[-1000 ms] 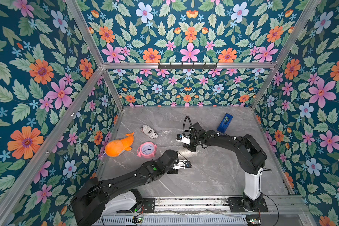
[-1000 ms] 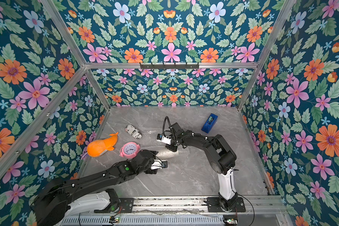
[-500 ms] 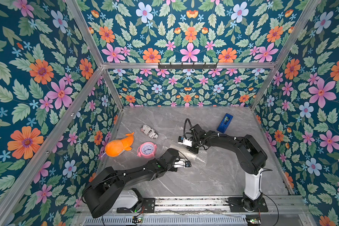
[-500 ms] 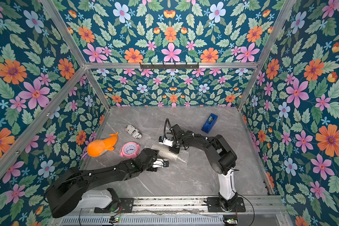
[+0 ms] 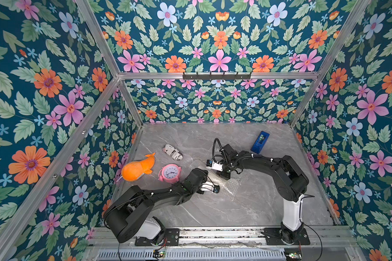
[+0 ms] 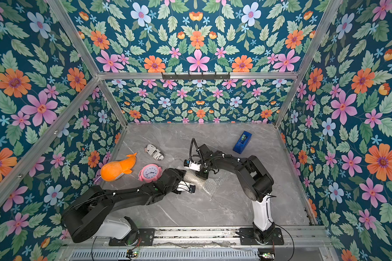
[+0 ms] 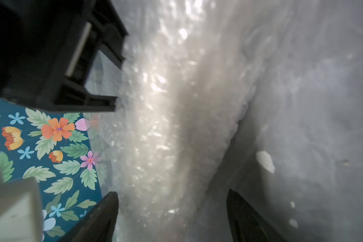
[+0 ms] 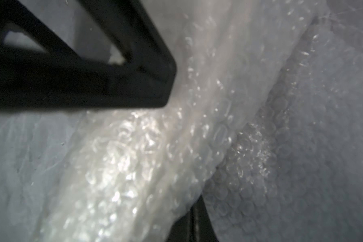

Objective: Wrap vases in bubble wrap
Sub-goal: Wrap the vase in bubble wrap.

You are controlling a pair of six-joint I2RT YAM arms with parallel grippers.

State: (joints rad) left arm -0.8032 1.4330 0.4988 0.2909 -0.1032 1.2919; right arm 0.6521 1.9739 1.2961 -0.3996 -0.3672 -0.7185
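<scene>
Grey marble table [image 5: 247, 210]: bubble wrap [image 5: 228, 188] lies mid-table, rolled into a bundle between the two arms. The vase [image 7: 189, 130] shows only as a pale cream form inside that roll. Left gripper [image 7: 172, 194]: released, jaws apart astride the roll, one finger clear of it. Right gripper [image 5: 224, 176]: clenched, down on the wrap; whether it pinches a layer, I cannot tell. Well apart, leftward: orange plush fish [image 5: 137, 168], pink alarm clock [image 5: 170, 172], newsprint cylinder [image 5: 172, 152]. Blue tape dispenser [image 5: 260, 142] sits rear right.
</scene>
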